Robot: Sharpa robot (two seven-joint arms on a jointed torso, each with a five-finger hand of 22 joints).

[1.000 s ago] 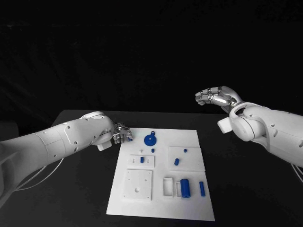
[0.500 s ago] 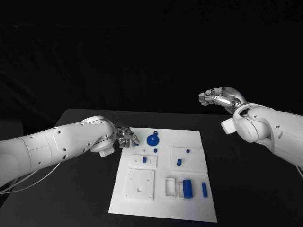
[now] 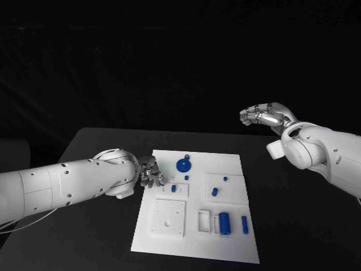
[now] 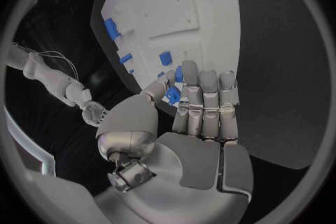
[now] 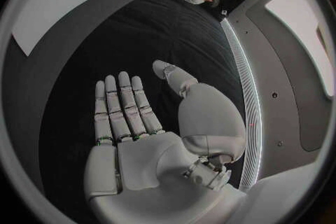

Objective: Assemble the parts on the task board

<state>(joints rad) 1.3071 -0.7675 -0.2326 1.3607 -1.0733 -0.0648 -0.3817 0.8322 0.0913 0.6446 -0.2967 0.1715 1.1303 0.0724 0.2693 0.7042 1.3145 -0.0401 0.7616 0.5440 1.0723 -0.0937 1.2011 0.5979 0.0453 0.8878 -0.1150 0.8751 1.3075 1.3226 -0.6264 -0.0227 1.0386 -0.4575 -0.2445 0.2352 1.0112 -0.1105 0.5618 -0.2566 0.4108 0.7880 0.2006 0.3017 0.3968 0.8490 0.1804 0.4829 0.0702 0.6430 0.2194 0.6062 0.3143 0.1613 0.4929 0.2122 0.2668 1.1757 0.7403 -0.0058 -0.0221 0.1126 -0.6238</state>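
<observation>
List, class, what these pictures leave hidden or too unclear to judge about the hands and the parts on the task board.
- Head view: the left hand's fingertips are hard to make out, so its hold is unclear.
- Left wrist view: the small blue part at the fingertips is partly covered by the fingers; its shape cannot be told.
- Head view: the small blue parts on the task board are too small to identify.

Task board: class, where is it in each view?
Head view: task board, centre, between the arms.
Left wrist view: task board beyond the left hand pinching a small blue part.
Right wrist view: task board far beyond the right hand.
Shared landmark: the black table around it.
</observation>
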